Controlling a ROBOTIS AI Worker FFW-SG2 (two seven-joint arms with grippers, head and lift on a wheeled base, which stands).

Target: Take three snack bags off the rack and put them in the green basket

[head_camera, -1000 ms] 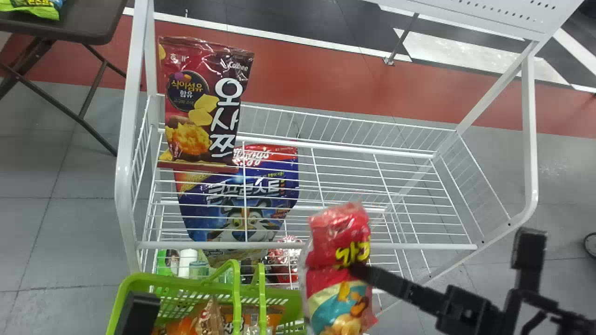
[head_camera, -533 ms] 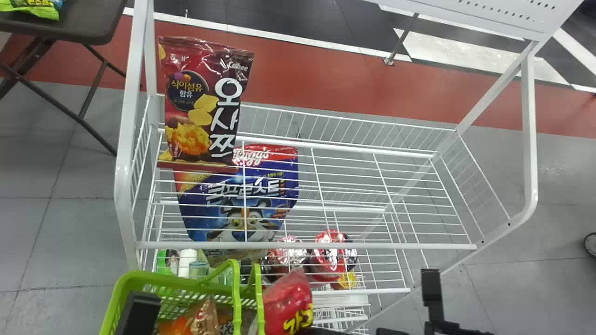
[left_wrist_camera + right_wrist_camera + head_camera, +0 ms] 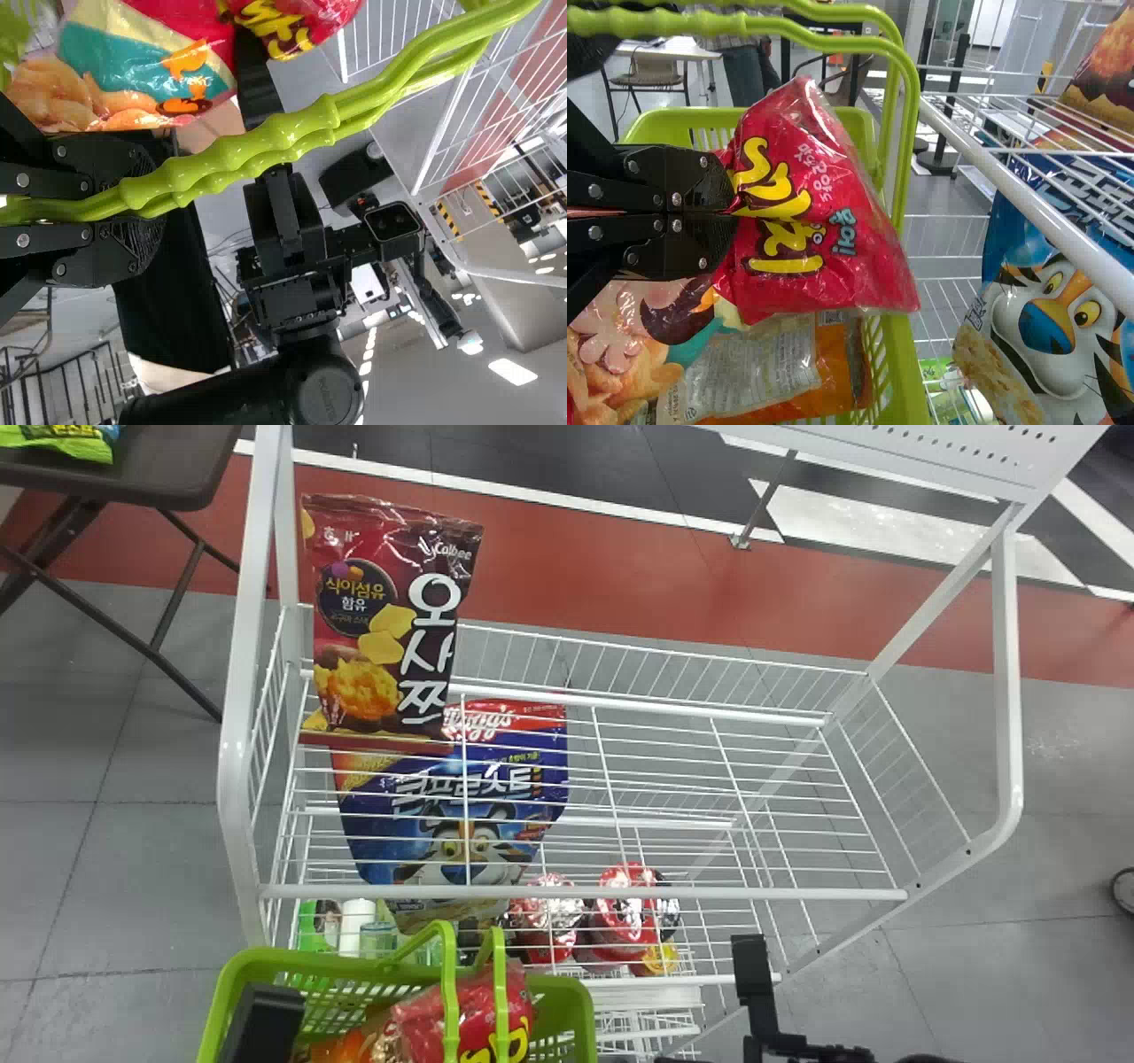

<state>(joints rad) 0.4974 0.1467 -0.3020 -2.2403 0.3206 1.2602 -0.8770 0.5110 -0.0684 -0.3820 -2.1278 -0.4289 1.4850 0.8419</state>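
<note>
Now our right tool (image 3: 731, 212), closed on the red snack bag (image 3: 842, 239), has it within the green basket (image 3: 582, 1005), above an orange packet (image 3: 828, 359). Our left tool (image 3: 142, 206) clasps the handles (image 3: 252, 152); we'd release downward.

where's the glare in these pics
Head view: white glare on the round red packs under the white wire shelf; left wrist view: shiny streaks on the green plastic basket handles, bright ceiling lights; right wrist view: highlights on the red plastic snack bag.

Left hand (image 3: 266, 1020) — clamped, low left | right hand (image 3: 682, 1059) — pinched closed
</note>
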